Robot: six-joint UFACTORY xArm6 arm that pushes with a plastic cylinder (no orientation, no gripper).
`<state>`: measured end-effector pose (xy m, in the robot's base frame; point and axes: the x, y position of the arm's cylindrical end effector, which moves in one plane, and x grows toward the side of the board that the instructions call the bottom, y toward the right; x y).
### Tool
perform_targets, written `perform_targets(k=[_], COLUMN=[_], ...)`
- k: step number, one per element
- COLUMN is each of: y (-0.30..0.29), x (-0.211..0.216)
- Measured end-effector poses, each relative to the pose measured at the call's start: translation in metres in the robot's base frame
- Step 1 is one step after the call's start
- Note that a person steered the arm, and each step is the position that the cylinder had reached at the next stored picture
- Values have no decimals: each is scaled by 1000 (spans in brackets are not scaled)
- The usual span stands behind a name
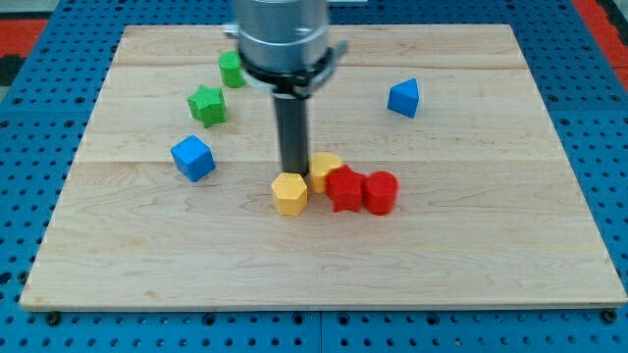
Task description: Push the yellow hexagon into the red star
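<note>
1. Here, my tip point(294, 174) sits just above the yellow hexagon point(289, 193), touching or almost touching it; there is no gripper, only a dark rod holding nothing.
2. The yellow hexagon lies near the middle of the wooden tabletop point(491, 245), just left of the red star point(344, 188), with a small gap.
3. Another yellow block point(325, 169) touches the red star's upper left.
4. A red block point(380, 192) touches the star's right side.
5. A blue cube point(192, 158), a green star point(206, 105), a green block point(231, 69) and a blue block point(403, 98) sit well apart.
</note>
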<state>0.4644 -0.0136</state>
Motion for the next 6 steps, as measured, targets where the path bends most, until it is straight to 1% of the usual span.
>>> perform_targets(k=[1,2,3,4,5,6], y=[-65,-75,-35,17,-48,-145], x=[-15,5,50,36,41,28])
